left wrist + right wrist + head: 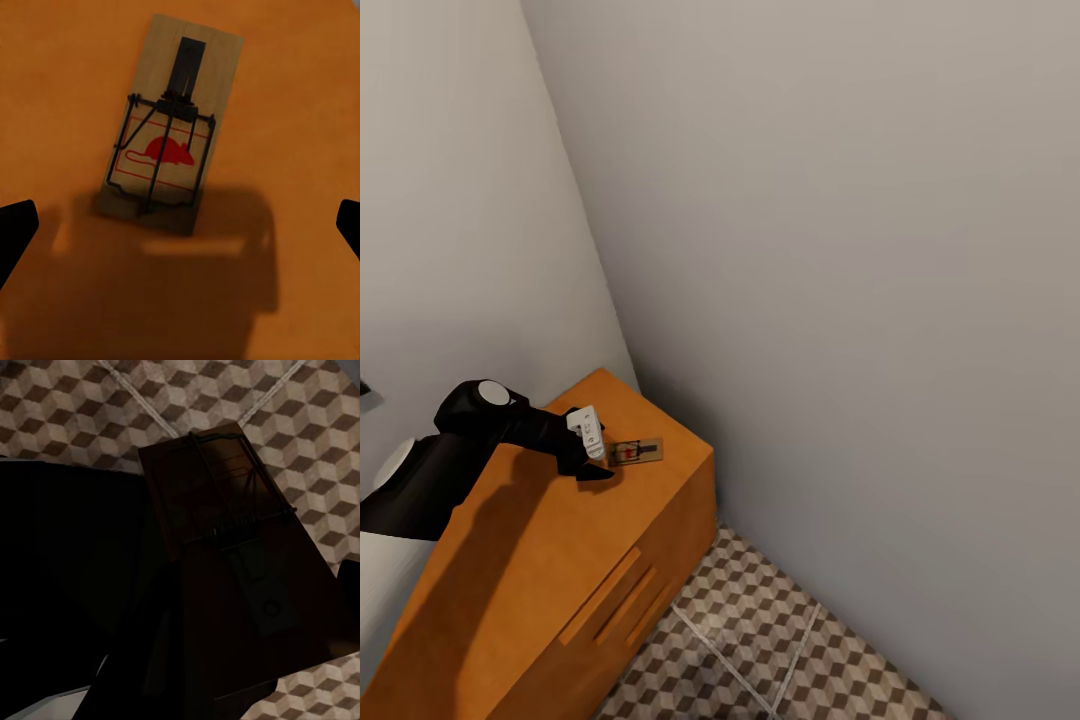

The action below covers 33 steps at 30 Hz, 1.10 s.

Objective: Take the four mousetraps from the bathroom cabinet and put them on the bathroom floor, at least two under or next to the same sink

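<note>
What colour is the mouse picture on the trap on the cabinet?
Red, on the mousetrap; clearest in the left wrist view.

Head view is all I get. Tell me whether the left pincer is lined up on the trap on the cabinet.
Observer: In the left wrist view the left pincer is open. Its fingertips are wide apart, and the trap lies ahead between them, clear of both.
Operator: Give me the trap's orientation.
Observer: It lies flat on the cabinet, long side running away from the pincer, red mouse print facing up.
Operator: Report the right arm.
Observer: The right wrist view has a second trap close up, tilted above the floor. The right pincer looks shut on it.
</note>
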### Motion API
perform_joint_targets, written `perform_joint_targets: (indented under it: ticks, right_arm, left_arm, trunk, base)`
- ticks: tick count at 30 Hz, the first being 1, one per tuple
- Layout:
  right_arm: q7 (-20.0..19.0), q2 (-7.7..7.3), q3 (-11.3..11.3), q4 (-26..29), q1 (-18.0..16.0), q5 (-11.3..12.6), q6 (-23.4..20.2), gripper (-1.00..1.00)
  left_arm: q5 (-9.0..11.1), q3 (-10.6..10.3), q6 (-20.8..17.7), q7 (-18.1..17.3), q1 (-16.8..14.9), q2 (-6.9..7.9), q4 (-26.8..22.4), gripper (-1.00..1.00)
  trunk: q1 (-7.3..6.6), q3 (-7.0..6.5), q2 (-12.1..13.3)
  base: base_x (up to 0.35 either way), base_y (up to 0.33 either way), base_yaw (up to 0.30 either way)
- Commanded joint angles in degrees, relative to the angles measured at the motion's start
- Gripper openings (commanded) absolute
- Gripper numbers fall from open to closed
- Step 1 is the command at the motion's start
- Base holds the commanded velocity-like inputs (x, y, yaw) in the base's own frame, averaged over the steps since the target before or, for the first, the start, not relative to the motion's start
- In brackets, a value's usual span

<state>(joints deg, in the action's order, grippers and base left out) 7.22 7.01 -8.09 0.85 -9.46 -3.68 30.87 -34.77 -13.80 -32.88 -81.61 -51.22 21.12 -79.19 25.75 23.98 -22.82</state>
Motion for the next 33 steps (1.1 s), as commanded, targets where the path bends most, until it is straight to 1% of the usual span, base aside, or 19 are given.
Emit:
perform_joint_targets:
  ticks: [1, 7, 25, 33]
  right_arm:
    - [0.69, 0.02, -0.35, -0.06, -0.04, -0.36, 0.07, -1.00]
    - [0.69, 0.02, -0.35, -0.06, -0.04, -0.36, 0.07, -1.00]
    - [0.69, -0.06, -0.35, -0.06, -0.04, -0.36, 0.07, -1.00]
    - [0.69, -0.07, -0.35, -0.06, -0.04, -0.36, 0.07, -1.00]
  left_arm:
    - [-0.30, -0.09, -0.60, -0.31, -0.07, 0.02, -0.05, 1.00]
    - [-0.30, -0.09, -0.61, -0.19, -0.05, -0.02, 0.17, 1.00]
    - [-0.38, -0.25, -0.52, -0.05, -0.04, -1.38, 0.63, 1.00]
    - [-0.38, -0.26, -0.51, 0.02, -0.08, -1.58, 1.38, 1.00]
  trunk:
    - [0.03, 0.09, -0.10]
    - [0.03, 0.09, -0.10]
    - [0.03, 0.09, -0.10]
    - [0.03, 0.09, -0.10]
  base:
    - [0.000, 0.000, 0.000]
    - [0.000, 0.000, 0.000]
    - [0.000, 0.000, 0.000]
    - [0.000, 0.000, 0.000]
